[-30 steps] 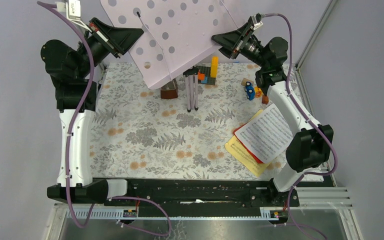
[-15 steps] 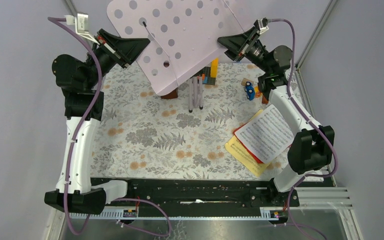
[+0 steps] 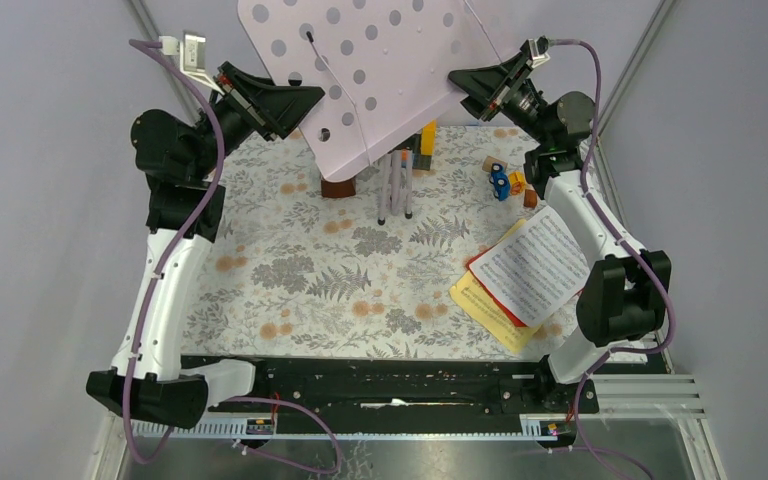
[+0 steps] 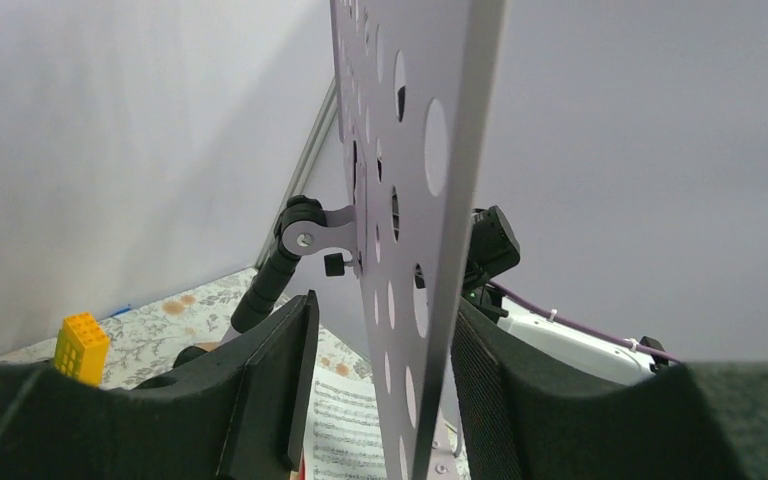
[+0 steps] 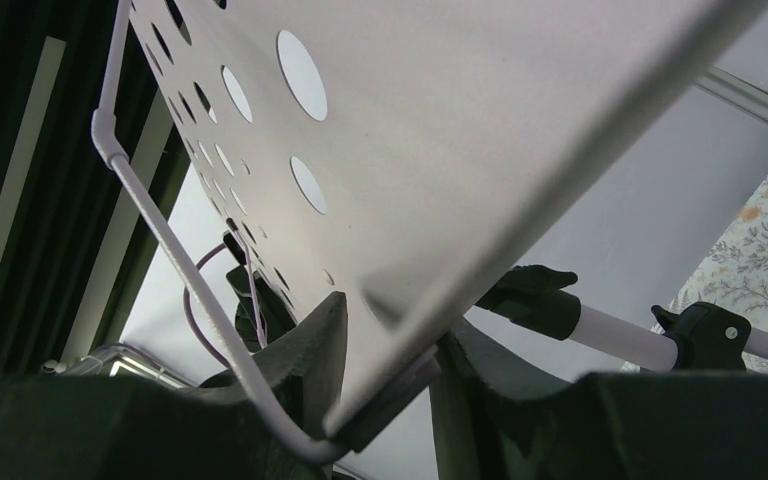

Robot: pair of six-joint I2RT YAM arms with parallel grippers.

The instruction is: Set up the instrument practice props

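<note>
The left hand (image 3: 312,98) has just opened. Its jaws, shut and empty a moment ago, now stand apart with the pale pink perforated music-stand panel's edge loose between them. The right hand (image 3: 457,80) holds the panel's other side alone, so the panel seems placed atop its lilac tripod (image 3: 392,185) at the far side of the bench (image 3: 290,270).

The left wrist view shows the gap beside the panel and the black joint (image 4: 305,235) behind it. The right wrist view shows jaws clamped on the lower lip. The overhead view shows the sheet-music pages (image 3: 530,265), still lying flat at the right.
</note>
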